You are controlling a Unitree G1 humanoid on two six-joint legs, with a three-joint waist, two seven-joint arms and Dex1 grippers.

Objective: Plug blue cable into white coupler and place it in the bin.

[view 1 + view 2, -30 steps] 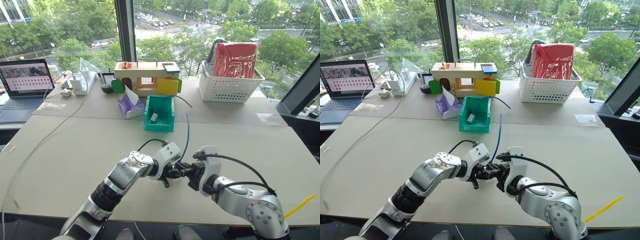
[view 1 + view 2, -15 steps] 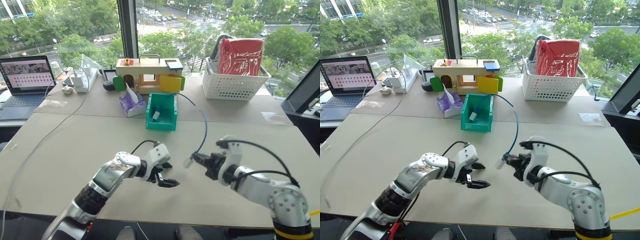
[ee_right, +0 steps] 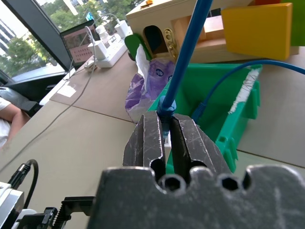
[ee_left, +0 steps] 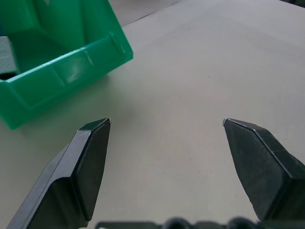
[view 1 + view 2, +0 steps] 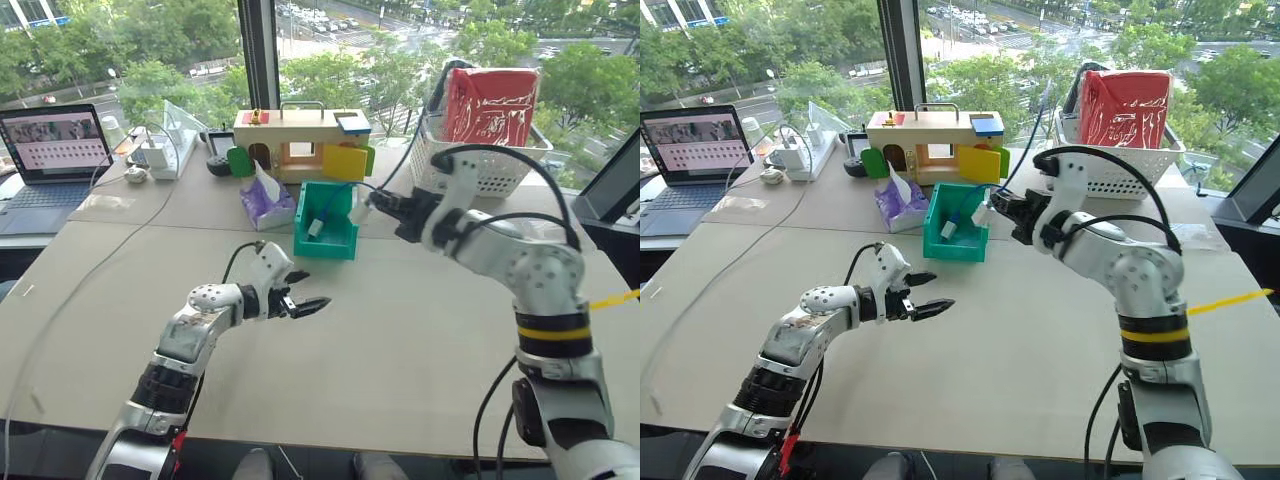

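Left pincer [image 5: 308, 303] has let go and hangs wide open, empty. Right pincer [image 5: 377, 205], clamped on the blue cable [image 3: 188, 43] at its coupler [image 5: 358, 213] end, has lifted it from mid-bench to the bin [image 5: 325, 243] near the far edge. Plug-in looks done; drop remains.

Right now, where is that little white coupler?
The white coupler is in the air, in the right gripper, plugged onto the blue cable, just beside the bin.

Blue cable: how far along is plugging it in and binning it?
The white coupler looks already fitted on the blue cable. The right gripper holds that end beside the bin; the left gripper hangs open. Dropping it in remains.
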